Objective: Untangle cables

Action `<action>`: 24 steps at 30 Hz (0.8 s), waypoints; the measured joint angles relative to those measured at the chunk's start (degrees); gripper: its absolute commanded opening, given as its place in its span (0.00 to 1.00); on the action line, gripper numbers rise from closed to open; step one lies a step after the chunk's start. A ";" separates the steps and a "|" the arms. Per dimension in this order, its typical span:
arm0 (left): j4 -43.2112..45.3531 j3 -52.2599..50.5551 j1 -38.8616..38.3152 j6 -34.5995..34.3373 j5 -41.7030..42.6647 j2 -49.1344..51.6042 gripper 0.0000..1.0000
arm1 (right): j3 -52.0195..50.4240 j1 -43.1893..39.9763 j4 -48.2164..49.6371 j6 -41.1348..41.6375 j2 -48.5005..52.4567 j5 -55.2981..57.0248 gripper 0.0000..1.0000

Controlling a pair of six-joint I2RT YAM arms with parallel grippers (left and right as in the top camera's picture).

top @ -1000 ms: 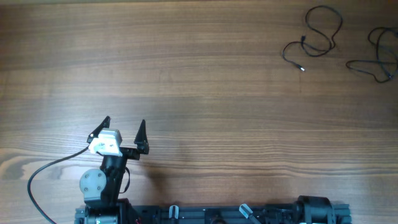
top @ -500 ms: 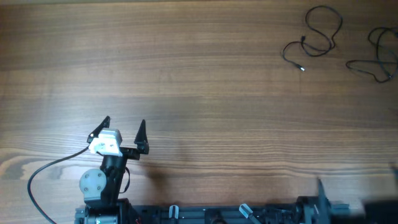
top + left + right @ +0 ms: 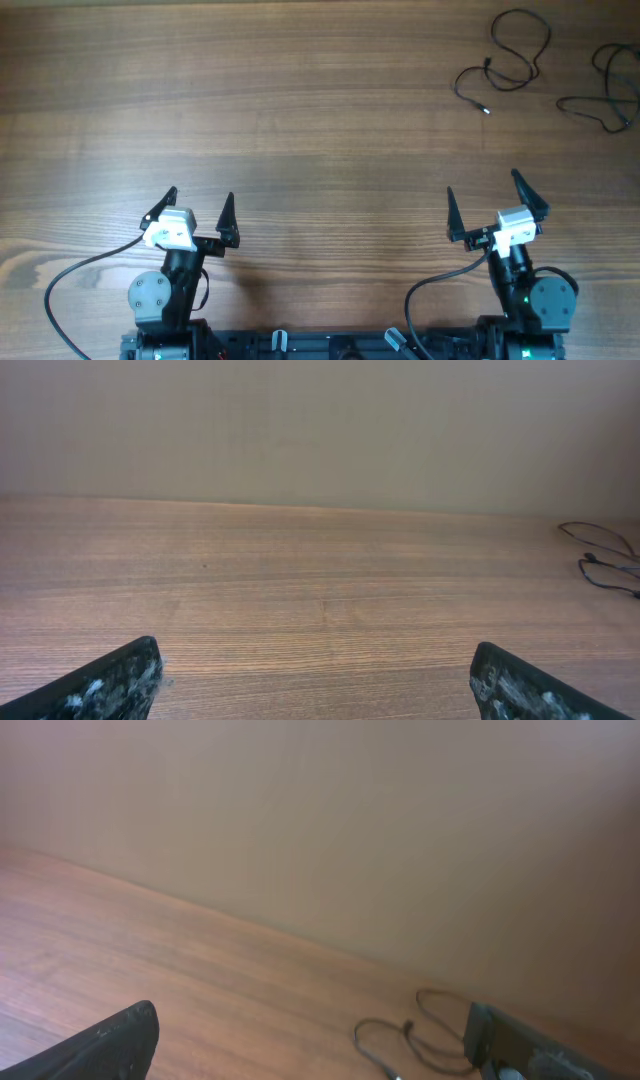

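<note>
Both cables (image 3: pixel 512 58) lie in loose loops at the table's (image 3: pixel 300 120) far right corner, one cut by the frame edge. The left claw (image 3: pixel 200 194) and right claw (image 3: pixel 482 182), both spread open and holding nothing, sit near the front edge, well apart from them.

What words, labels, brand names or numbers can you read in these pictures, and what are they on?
None: no readable text shows in any view.
The table shows only wood grain.
The cables carry no visible tags or print.
The left gripper and right gripper show no legible marks.
</note>
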 measured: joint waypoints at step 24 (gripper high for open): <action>0.00 0.00 0.00 0.00 0.00 0.00 1.00 | -3.72 0.35 -2.82 0.81 0.00 2.73 1.00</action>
